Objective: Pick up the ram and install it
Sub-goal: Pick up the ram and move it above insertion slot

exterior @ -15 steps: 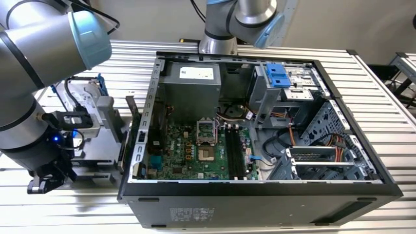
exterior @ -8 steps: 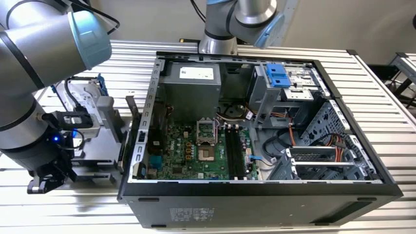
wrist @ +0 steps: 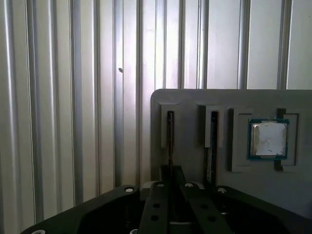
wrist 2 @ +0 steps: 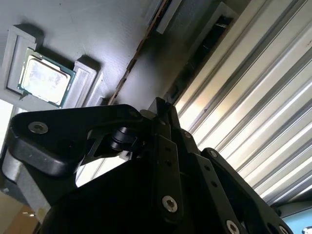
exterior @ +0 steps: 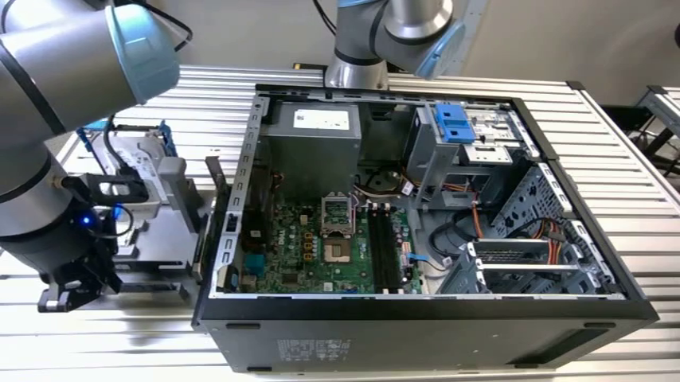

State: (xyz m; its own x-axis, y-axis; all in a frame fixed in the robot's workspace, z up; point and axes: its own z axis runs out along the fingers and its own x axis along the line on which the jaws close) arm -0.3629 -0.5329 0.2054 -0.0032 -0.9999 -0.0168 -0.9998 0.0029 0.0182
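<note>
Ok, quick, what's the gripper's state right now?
Gripper: jaws closed on the ram, which stands edgewise in its slot in the gray holder.

Table (wrist: 73, 97) was ribbed bare aluminium with a satin sheen and streaky reflections. Parts holder (wrist: 195, 97), beside the computer case (exterior: 425, 334), looked like smooth matt grey plastic. Processor chip (wrist: 267, 139) had a dull, scuffed silver metal lid and a green board rim. Gripper (wrist: 170, 170) was matt black with bright steel screws. Case shell was black painted metal. Inside the case were bare grey sheet steel and a blue plastic bracket (exterior: 454, 123).
</note>
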